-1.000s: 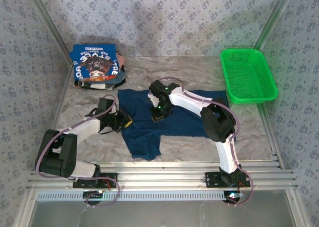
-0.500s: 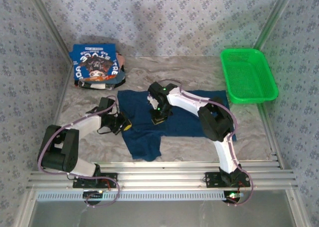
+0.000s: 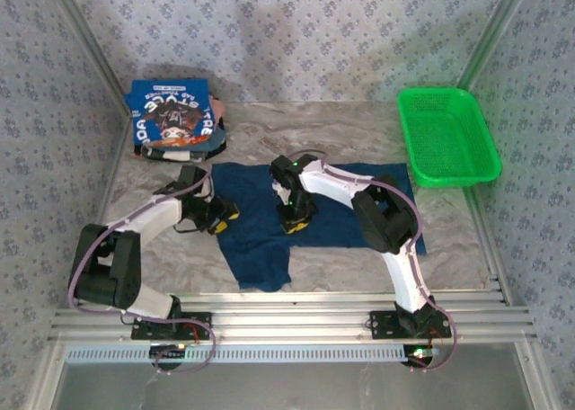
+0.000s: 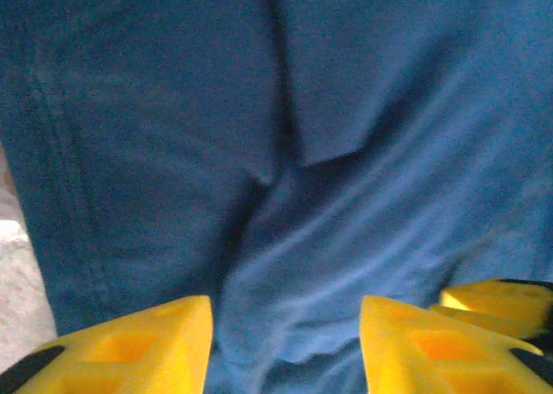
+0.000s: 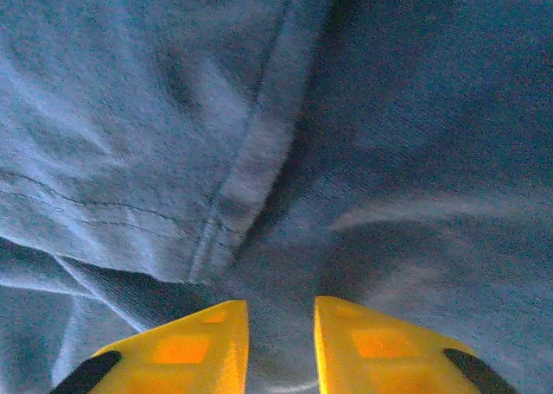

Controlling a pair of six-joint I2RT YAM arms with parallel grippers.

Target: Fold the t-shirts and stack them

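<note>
- Navy t-shirt (image 3: 257, 253): lies unfolded at the centre of the worktop (image 3: 341, 127), spread left to right, with one flap reaching toward the near edge.
- Bright blue t-shirt (image 3: 172, 113): folded, print facing up, on top of a small stack at the far left corner, well apart from the navy t-shirt.
- Left claw (image 3: 221, 218): positioned low at the left edge of the navy t-shirt. In the left wrist view the yellow fingers (image 4: 130, 351) stand spread, with wrinkled cloth and a folded-over edge beneath them; nothing is pinched.
- Right claw (image 3: 297, 223): positioned low over the middle of the navy t-shirt. In the right wrist view the fingers (image 5: 177, 346) stand slightly apart over a hem seam; no cloth is gripped between them.
- Green mesh basket (image 3: 446, 136): at the far right of the worktop, just beside the navy t-shirt's right end.
</note>
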